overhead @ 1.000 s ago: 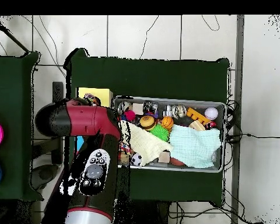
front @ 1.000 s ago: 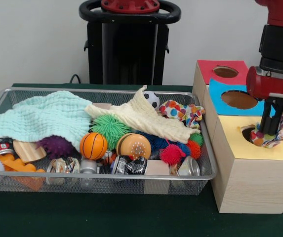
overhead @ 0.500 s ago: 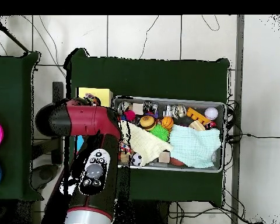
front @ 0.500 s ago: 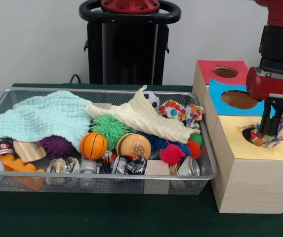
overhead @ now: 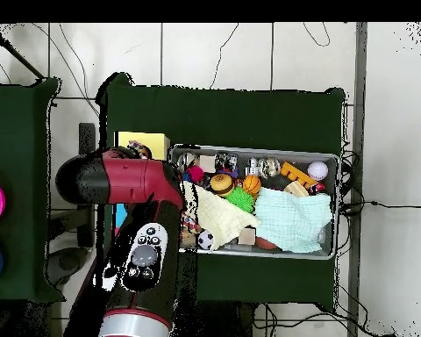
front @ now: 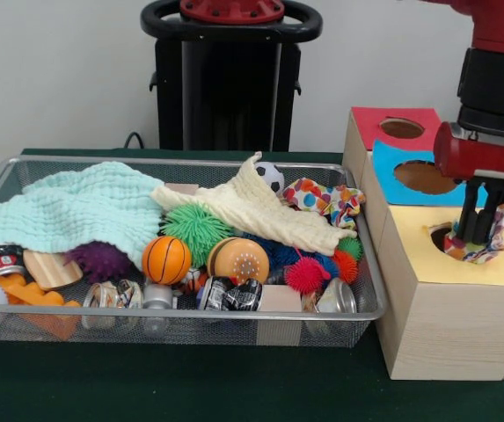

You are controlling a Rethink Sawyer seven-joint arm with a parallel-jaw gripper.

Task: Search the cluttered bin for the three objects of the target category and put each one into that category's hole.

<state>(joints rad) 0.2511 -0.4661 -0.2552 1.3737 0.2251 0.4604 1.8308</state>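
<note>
In the front view, nearest the camera, the yellow-topped box's hole (front: 445,236) is largely covered by a multicoloured swirl-patterned cloth (front: 487,239) bunched at its rim. The gripper (front: 478,230) is seen standing in that bunch, its dark fingers closed together, with fabric rising on both sides; a firm grip cannot be confirmed. Compared with a second ago, the gripper has hardly moved and the cloth at the hole looks much the same. To the left, a second, polka-dot cloth (front: 325,200) is draped over the wire bin's (front: 190,311) far right corner, beside the cream knitted cloth (front: 252,211). A third cannot be found. In the overhead view, the gripper is hidden beneath the arm, and the hole is partly visible beside it.
</note>
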